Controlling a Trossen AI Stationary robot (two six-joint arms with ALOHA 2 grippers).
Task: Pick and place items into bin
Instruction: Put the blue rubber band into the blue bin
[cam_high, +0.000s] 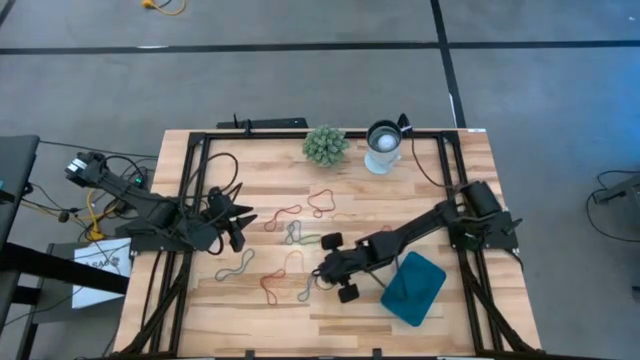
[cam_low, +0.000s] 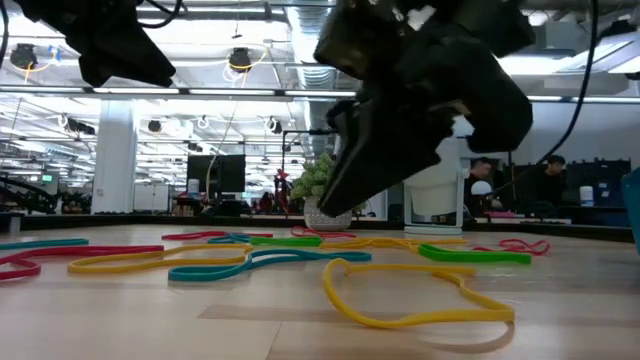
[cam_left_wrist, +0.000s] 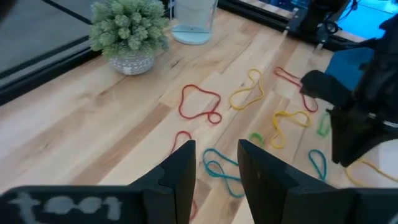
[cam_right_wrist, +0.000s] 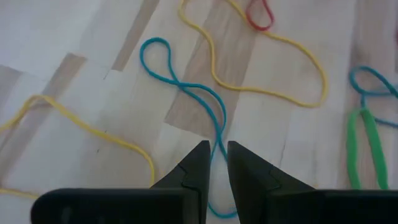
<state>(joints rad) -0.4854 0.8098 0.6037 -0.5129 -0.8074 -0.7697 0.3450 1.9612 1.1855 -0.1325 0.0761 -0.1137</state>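
Thin rubber bands in red, yellow, green and blue lie loose on the wooden table (cam_high: 340, 330), several of them between the two arms. The teal bin (cam_high: 413, 287) rests flat near the table's right near corner. My right gripper (cam_high: 322, 270) is low over the table's middle, its fingers a narrow gap apart. One strand of a blue band (cam_right_wrist: 186, 87) runs through that gap (cam_right_wrist: 217, 149). My left gripper (cam_high: 240, 227) waits open at the table's left, above a blue band (cam_left_wrist: 217, 171). My right gripper comes down from above with a fingertip (cam_right_wrist: 202, 152) on either side of the blue band's strand (cam_right_wrist: 219, 134), which lies flat on the table. I cannot tell whether the fingers touch it.
A spiky green plant ball (cam_high: 325, 145) and a round white-and-metal cup (cam_high: 383, 147) stand at the far edge. A black frame (cam_high: 190, 190) runs along the table's left, far and right sides. Bare wood lies along the near edge.
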